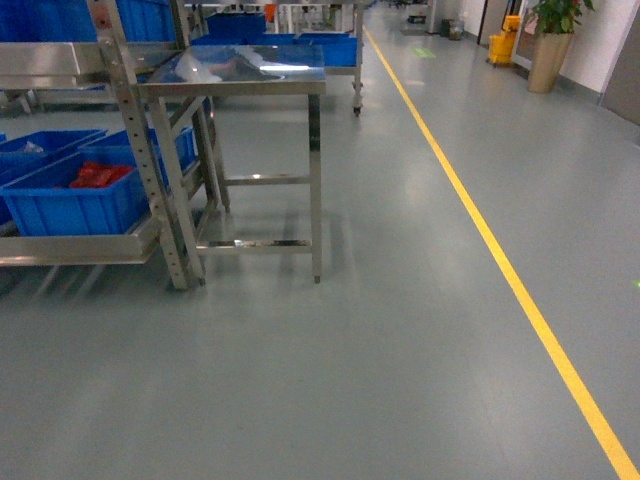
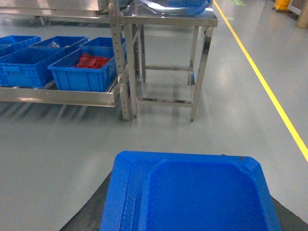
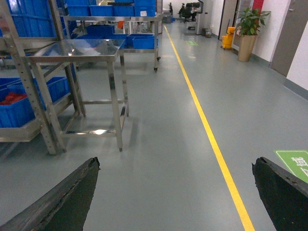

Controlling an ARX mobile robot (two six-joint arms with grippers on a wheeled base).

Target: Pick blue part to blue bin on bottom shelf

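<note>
Left end effector (image 2: 187, 211) — grips the blue part (image 2: 192, 192), close under its camera. Bottom shelf (image 2: 57, 96) with blue bin (image 2: 84, 77) lies well ahead, to its left. Right end effector (image 3: 178, 197) — spread wide, empty.

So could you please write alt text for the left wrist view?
A blue plastic tray fills the foreground, over grey floor. Behind on the left, blue bins sit on the bottom shelf; one bin holds red parts. A steel table stands beside it.
</note>
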